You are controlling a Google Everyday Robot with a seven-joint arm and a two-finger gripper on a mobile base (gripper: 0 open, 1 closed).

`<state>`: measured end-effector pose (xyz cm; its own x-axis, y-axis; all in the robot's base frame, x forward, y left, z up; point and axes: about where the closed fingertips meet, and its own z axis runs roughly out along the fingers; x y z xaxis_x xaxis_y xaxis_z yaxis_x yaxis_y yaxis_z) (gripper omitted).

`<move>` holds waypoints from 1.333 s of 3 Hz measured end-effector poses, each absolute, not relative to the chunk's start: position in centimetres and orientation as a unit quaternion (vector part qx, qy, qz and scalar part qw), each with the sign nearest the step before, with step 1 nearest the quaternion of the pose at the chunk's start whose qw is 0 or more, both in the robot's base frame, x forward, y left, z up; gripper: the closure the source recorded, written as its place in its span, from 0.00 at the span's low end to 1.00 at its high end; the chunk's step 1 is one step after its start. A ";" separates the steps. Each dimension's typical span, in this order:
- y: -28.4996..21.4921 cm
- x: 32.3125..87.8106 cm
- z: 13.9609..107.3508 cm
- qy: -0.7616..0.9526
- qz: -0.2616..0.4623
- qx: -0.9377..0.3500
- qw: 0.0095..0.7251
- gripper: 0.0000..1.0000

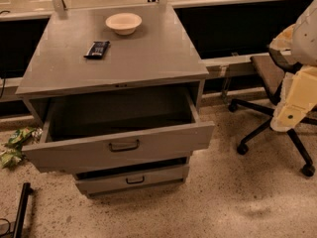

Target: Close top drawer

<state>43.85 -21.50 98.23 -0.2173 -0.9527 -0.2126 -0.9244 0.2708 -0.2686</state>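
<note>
Camera view puts the top drawer pulled well out of the grey cabinet. Its deep box is open to you and its front panel faces the camera, with the dark loop handle at the centre. The panel's long axis runs side to side across the view, with the right end a little higher in the picture.

Your gripper is at the lower end of the cream arm at the far right edge, in front of the office chair. You cannot tell whether it is open or closed.

What matters is this: the drawer front lies to the left of the gripper and somewhat lower, well apart from it, and the panel's right end is the nearest part. The closing push would likely have to go away from you, into the cabinet, so you would first need to get in front of the panel.

The lower drawer below is slightly out; leave it alone.
</note>
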 end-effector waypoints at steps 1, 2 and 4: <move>-21.5 43.8 98.2 0.779 -0.042 -0.602 0.169 0.00; -21.4 43.9 98.1 0.778 -0.040 -0.603 0.173 0.19; -17.9 46.2 88.1 0.737 0.051 -0.643 0.201 0.65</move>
<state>46.22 -17.87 88.10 -0.0926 -0.9276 -0.3619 -0.9684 0.1684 -0.1839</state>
